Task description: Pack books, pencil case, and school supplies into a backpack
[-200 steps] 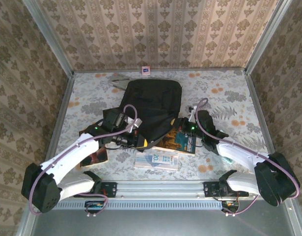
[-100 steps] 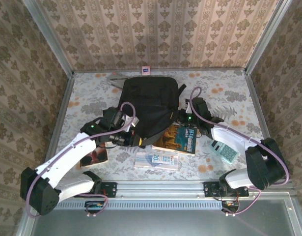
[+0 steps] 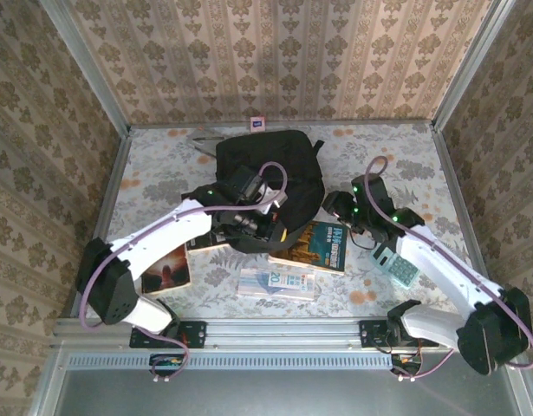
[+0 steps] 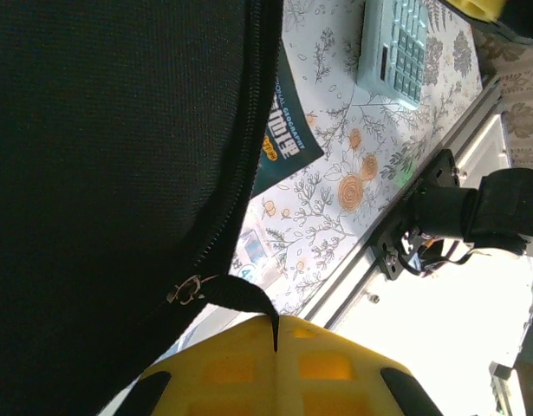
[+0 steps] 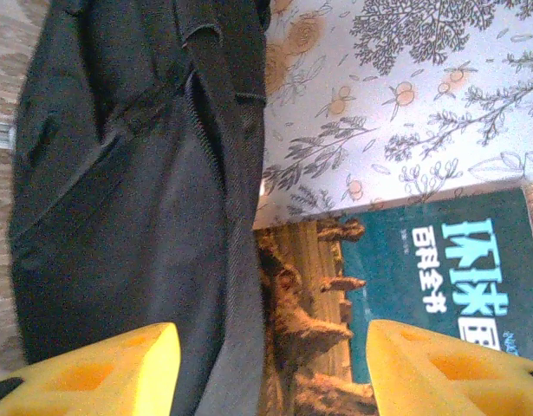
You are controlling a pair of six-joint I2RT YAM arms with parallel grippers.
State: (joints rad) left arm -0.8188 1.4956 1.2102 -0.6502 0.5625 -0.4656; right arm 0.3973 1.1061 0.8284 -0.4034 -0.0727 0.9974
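Down at the left gripper (image 4: 276, 338) first: clamped fully shut, with the yellow fingers (image 4: 353, 364) pressed flat together and the black zip tab (image 4: 236, 295) of the backpack (image 4: 101, 173) nipped right in the seam. Holding that tab out from the slider, along the edge of the black fabric. Just past the zip line, out on the flowered table (image 4: 335, 217): a corner of the brown-and-teal book (image 4: 283, 143), then further off the teal calculator (image 4: 396, 43). And over to the right gripper (image 5: 266, 368) now: spread wide, gripping nothing, with clear air between the yellow fingertips (image 5: 101, 368). Hovers over the spot where the backpack's edge overlaps the book, with one fingertip above black fabric and the other above the teal cover. Pulling back to the overhead view: backpack lying mid-table toward the back wall, with the left gripper at its near edge and the right one just beside its near right corner. Book tucked partly beneath that corner, flat on the table. Just in front of it, near the rail, a pale flat pack (image 3: 276, 282). Off to the near left, apart from the backpack and beside the left arm, a dark book with an orange glow (image 3: 166, 270). Calculator out on the right, partly beneath the right forearm. And right up against the back wall, behind the backpack, a tiny pink-white packet (image 3: 257, 124).
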